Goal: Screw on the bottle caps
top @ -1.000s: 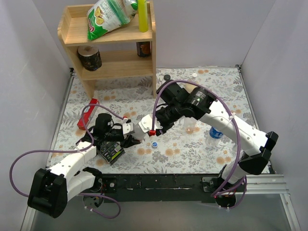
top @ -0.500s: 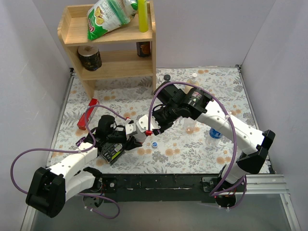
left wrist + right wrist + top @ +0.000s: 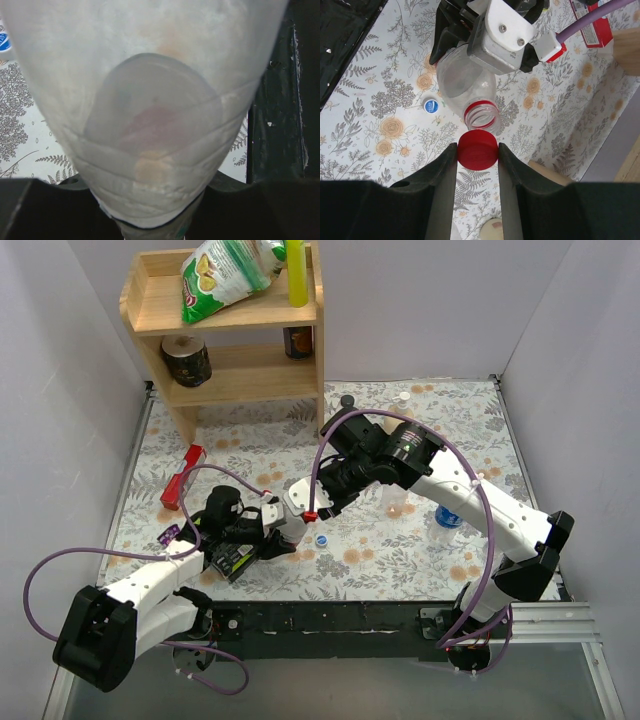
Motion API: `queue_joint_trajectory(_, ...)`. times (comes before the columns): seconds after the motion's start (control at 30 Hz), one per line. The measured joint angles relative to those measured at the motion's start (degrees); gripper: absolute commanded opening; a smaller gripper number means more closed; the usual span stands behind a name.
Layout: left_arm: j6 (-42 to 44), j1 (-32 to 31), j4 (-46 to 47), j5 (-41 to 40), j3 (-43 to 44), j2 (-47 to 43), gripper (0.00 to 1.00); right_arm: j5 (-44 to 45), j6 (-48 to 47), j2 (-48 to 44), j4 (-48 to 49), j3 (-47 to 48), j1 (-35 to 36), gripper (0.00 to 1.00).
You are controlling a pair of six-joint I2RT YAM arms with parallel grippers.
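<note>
Now that my left claw (image 3: 280, 525) has lowered the clear bottle (image 3: 462, 82) it grips slightly, its threaded neck (image 3: 481, 115) sits just beside the red cap (image 3: 477, 152) clenched in my right claw (image 3: 477, 149), so threading looks ready to start.

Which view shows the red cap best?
Right wrist: the red cap sits sharp in the right gripper, near the clear bottle's neck. Top external hides it; left wrist shows only a reddish blur through plastic.

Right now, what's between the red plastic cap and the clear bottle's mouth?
Nothing: right wrist view shows the red plastic cap at the clear plastic bottle's mouth.
</note>
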Motion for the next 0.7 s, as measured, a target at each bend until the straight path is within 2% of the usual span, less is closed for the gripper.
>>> queue_joint_trajectory(0.3,5.99,-1.29,-4.35,-0.15,2.91,-0.15,0.00,-1.07,-2.16,0.74,-0.92,1.62,0.17,0.18)
queue_joint_trajectory(0.7,8.22,-1.33,-6.14,-1.29,3.32,-1.18,0.00,-2.60,-5.22,3.02,-4.68,3.80,0.63,0.18)
